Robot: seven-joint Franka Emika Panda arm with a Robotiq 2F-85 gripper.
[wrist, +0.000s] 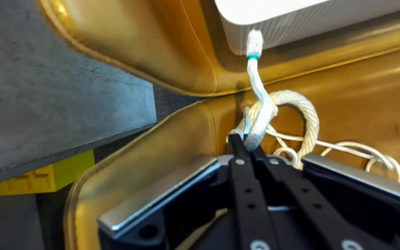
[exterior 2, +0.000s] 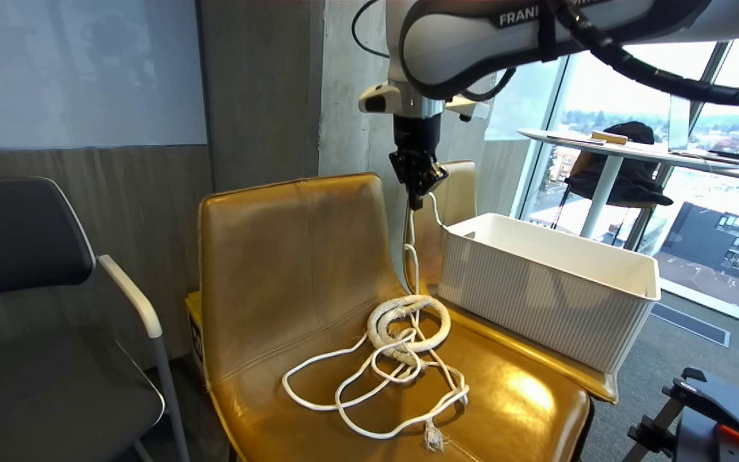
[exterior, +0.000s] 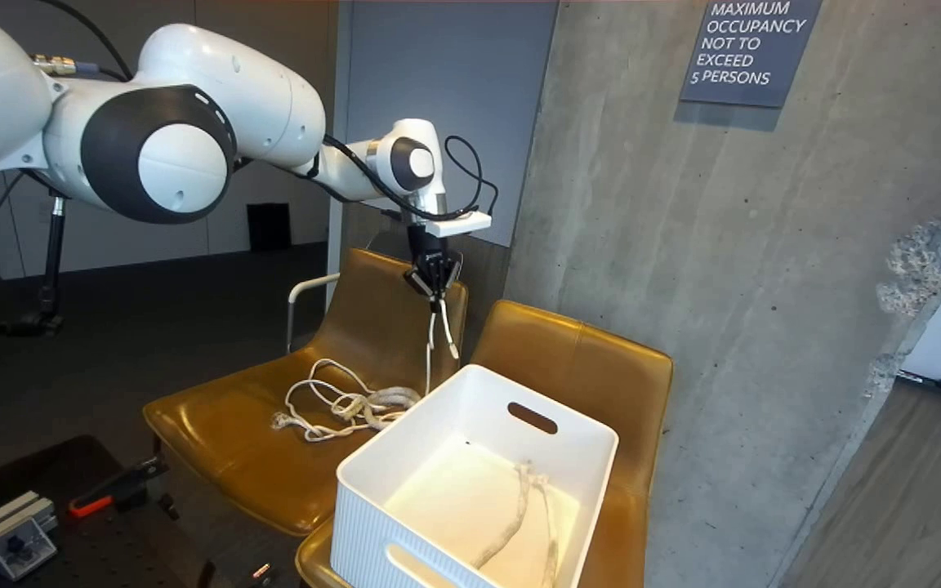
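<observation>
The grip is made: the jaws are pinched together on a white rope (wrist: pixel 264 107), close to one end, and hold that part in the air above the back corner of the tan surface (exterior 2: pixel 504 410) nearest the bin (exterior 2: pixel 536 301). A short free end with a teal band (wrist: pixel 252 57) pokes out past them, while a longer run hangs down to the surface. By the look of it only a beginning is made — slack loops (exterior 2: pixel 379 437) spread from that back corner toward the middle, and a thick coil (exterior 2: pixel 378 324) lies near the edge beside the bin. None of the gripped rope can be seen inside the bin, though two strands (exterior: pixel 518 514) lie on its floor. Whether the loops are caught in the thick coil cannot be told — the turns overlap.
</observation>
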